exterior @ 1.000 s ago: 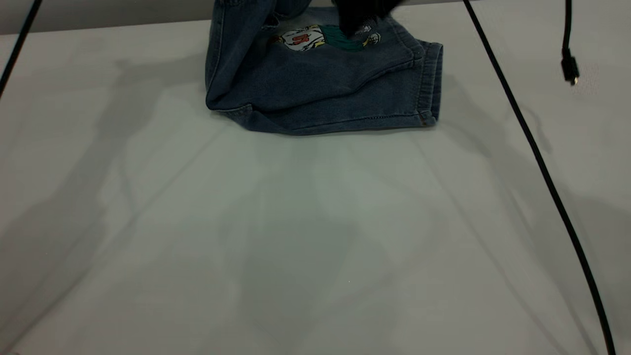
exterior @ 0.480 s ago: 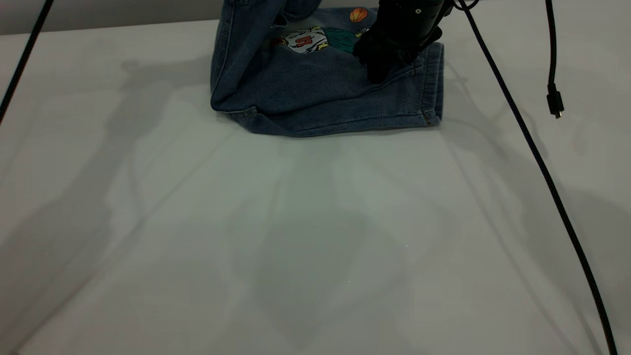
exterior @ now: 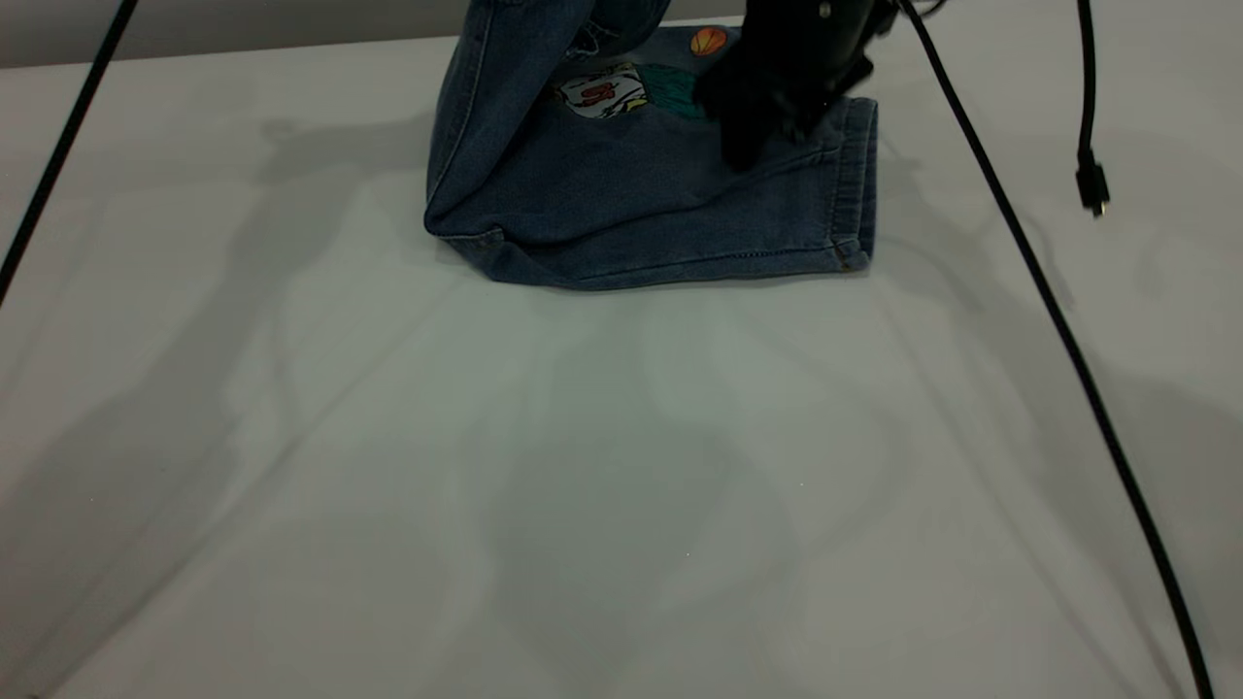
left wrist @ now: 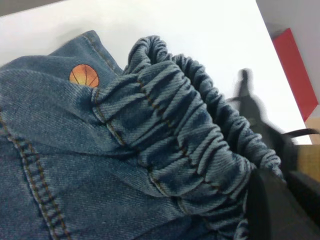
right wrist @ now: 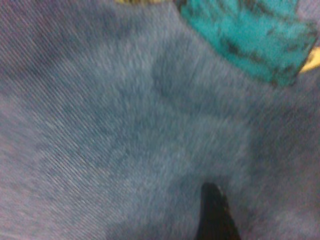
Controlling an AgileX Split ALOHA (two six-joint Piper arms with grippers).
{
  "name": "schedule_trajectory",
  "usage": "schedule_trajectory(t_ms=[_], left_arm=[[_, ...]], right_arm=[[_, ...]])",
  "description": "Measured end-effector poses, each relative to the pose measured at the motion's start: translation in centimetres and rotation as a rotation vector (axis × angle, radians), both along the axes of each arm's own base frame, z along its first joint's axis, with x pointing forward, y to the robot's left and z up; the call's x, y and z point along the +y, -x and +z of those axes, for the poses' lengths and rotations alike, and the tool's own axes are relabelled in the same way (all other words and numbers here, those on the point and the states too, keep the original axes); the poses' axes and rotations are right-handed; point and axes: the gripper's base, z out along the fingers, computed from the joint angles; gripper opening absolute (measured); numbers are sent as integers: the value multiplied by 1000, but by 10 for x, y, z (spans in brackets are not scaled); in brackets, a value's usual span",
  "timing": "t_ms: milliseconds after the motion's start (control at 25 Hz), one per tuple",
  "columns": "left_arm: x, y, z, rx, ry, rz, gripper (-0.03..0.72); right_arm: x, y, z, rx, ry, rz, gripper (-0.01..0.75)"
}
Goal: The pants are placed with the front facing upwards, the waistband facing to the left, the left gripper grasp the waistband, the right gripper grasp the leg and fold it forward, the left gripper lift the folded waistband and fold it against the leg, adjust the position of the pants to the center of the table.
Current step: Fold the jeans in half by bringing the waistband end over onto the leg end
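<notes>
The blue denim pants lie folded at the far middle of the white table, back side up, showing the cartoon print and an orange ball. Their left portion rises steeply out of the top of the exterior view. The ruffled waistband is bunched up in the left wrist view, and my left gripper is shut on it. My right gripper presses down on the pants beside the print, near the right hem. The right wrist view is filled with denim and the teal print.
A black cable crosses the table's left side and another runs down the right side. A loose plug hangs above the right part. A red object lies beyond the table edge in the left wrist view.
The right gripper has come down onto the pants near the print. The lifted left part has shifted to the right, and the pants' near edge has slid slightly toward the front.
</notes>
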Motion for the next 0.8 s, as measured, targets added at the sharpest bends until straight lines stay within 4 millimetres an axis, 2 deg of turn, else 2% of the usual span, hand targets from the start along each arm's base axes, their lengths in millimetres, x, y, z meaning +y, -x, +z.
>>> schedule_trajectory(t_ms=[160,240,360,520,800], left_arm=[[-1,0,1,4,21,0,66],[-1,0,2,3,21,0,66],[-1,0,2,3,21,0,66],[-7,2,1,1,16,-14,66],[-36,13,1,-18,5,-84,66]], right_arm=[[0,-8,44,-102,-24,2,386],[-5,-11,55,-116,-6,-13,386],[-25,-22,68,-132,29,-75,386],[-69,-37,82,-133,35,-214,386],[-173,-49,105,-83,42,-466,386]])
